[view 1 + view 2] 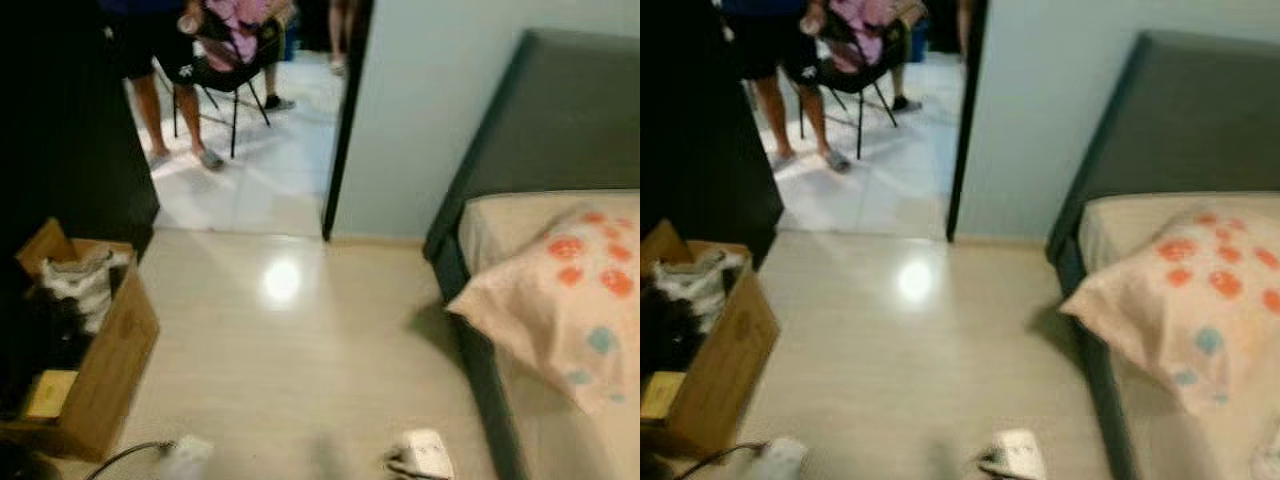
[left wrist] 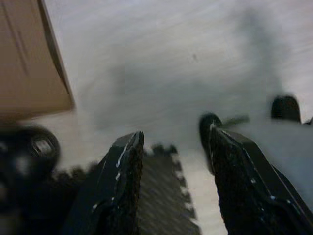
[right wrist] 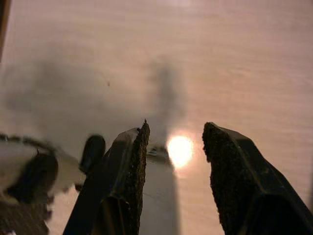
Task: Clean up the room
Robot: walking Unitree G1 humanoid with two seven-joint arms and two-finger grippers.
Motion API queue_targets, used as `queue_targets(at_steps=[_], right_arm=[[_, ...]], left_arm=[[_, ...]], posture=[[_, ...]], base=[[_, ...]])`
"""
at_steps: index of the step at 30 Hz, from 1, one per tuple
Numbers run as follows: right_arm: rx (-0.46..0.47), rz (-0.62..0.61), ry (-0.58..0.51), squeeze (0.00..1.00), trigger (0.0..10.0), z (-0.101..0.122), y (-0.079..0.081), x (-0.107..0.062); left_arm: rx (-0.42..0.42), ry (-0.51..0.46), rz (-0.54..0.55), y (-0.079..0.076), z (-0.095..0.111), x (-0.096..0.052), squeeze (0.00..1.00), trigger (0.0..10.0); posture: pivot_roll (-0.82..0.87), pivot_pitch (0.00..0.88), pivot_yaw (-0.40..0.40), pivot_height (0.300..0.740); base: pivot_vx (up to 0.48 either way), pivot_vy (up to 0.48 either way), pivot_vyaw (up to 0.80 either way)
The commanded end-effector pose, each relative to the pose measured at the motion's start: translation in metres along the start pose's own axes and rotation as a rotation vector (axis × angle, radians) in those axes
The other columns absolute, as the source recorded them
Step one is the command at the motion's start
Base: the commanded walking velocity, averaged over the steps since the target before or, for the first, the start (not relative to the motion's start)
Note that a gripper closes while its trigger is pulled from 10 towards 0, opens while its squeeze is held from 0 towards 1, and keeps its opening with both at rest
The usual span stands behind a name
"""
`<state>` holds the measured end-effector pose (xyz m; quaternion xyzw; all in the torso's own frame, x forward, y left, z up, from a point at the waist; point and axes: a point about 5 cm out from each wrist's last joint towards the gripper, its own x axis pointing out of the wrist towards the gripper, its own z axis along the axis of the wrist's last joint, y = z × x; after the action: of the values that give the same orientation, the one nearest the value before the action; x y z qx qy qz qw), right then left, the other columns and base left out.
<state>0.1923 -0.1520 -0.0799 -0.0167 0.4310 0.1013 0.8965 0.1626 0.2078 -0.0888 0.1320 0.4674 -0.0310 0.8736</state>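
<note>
A cardboard box (image 1: 105,375) stands open on the floor at the left, holding dark and white clothes (image 1: 75,285) and a yellow item (image 1: 48,392). On the bed (image 1: 560,440) at the right rests a cream pillow (image 1: 570,295) with orange and blue spots. My left gripper (image 2: 171,161) hangs open over the pale floor beside the box's corner (image 2: 29,58). My right gripper (image 3: 173,147) hangs open over bare floor.
A dark headboard (image 1: 555,120) rises behind the bed. A doorway ahead leads to a tiled room where people's legs (image 1: 175,110) and a black folding chair (image 1: 235,70) stand. A dark cabinet (image 1: 60,120) lines the left wall. A dark foam mat (image 2: 161,196) lies below my left gripper.
</note>
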Motion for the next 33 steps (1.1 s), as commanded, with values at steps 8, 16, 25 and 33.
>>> queue_targets(at_steps=[8,16,25,33], right_arm=[[0.015,-0.036,0.057,0.0,10.0,-0.0177,-0.0122,-0.0062],[0.013,-0.035,0.06,0.0,10.0,-0.0178,-0.0123,-0.0062],[0.023,-0.047,0.057,0.0,10.0,-0.0178,-0.0146,-0.0066],[0.05,-0.059,0.031,0.0,10.0,-0.0137,-0.0173,-0.0064]], left_arm=[[0.004,-0.024,-0.034,-0.0125,0.0063,0.0013,0.0,10.0],[0.003,-0.022,-0.034,-0.0128,0.0058,0.0013,0.0,10.0],[-0.029,-0.034,-0.029,-0.0133,0.0066,0.0012,0.0,10.0],[-0.039,-0.036,-0.029,-0.0122,0.007,0.0012,0.0,10.0]], posture=[[0.02,0.01,0.009,0.74],[0.02,0.011,0.007,0.74],[0.02,0.013,0.005,0.74],[0.03,0.015,0.004,0.74]], base=[[0.48,0.0,-0.15],[0.48,0.0,0.0],[0.087,0.0,-0.71],[0.0,0.0,-0.8]])
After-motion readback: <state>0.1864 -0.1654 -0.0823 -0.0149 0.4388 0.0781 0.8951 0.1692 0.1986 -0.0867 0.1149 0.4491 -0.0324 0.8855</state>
